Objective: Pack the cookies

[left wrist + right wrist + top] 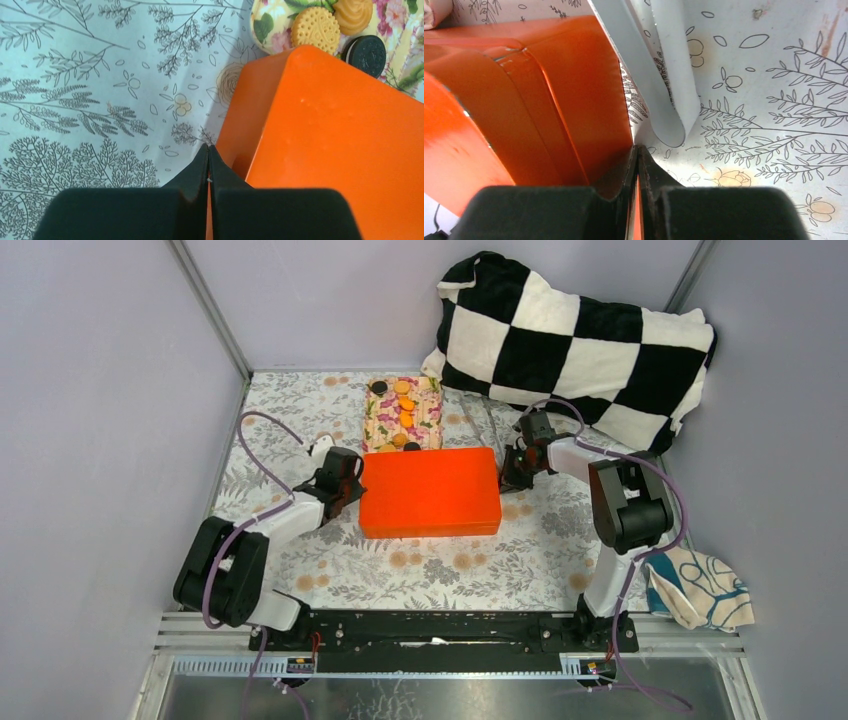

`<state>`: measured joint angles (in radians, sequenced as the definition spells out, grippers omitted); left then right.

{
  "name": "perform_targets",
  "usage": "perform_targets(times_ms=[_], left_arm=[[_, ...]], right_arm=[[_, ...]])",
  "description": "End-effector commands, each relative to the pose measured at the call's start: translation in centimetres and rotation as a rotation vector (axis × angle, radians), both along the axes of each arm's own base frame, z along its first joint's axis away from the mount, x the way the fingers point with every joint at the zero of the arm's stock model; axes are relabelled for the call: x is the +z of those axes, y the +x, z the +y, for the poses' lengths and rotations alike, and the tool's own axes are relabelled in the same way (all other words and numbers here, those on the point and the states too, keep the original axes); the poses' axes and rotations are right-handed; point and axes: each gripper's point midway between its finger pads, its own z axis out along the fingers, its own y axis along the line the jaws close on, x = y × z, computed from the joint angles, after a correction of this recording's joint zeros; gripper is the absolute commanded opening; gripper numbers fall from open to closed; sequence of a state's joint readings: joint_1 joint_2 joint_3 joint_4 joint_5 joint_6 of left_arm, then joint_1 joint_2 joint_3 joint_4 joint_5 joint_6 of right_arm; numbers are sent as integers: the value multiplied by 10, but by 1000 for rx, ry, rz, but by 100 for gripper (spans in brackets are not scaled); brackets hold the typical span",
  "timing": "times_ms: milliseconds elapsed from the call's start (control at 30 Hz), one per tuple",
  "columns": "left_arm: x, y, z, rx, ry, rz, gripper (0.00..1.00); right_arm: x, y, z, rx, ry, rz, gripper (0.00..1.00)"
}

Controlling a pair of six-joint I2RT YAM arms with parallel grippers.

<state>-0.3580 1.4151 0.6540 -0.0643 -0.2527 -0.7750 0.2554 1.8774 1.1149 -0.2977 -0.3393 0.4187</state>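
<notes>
The cookies (404, 400), orange-yellow discs and a few black ones, lie in a row on a floral box (428, 410) at the back of the table. An orange lid (430, 492) sits just in front of it and hides its near end. My left gripper (352, 483) is shut on the lid's left edge, and my right gripper (512, 472) is shut on its right edge. The left wrist view shows the left gripper (208, 150), the lid (340, 150), a tan cookie (315, 27) and a black cookie (367, 54). The right wrist view shows the right gripper (637, 150) pinching the lid (549, 100).
A black-and-white checkered blanket (575, 335) lies at the back right. A patterned cloth (700, 585) lies by the right arm's base. A pale strip (659, 75) lies on the floral tablecloth right of the lid. Walls close in on both sides.
</notes>
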Motion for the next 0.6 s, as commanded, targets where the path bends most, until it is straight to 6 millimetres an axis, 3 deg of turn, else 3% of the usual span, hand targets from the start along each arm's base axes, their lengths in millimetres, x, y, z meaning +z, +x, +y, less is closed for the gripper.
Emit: perform_targets(times_ms=[0,100,200,300,367,567], left_arm=[[21,22,-51,-139,-87,-103,0],[19,14,-67,-182,-111,-89,0],[16,6,-73,-205,-127,-73,0],[13,1,-71,-206,-125,-67,0],[13,0,-70,-209,-118,-64,0],[16,1,-71,-215,-115,-67,0]], right_arm=[[30,-14,65,161,135,-21,9],[34,-18,80,189,145,-19,9],[33,-15,74,160,101,-26,9],[35,-2,45,90,-74,-74,8],[48,9,21,27,-202,-135,5],[119,24,-36,-145,-491,-354,2]])
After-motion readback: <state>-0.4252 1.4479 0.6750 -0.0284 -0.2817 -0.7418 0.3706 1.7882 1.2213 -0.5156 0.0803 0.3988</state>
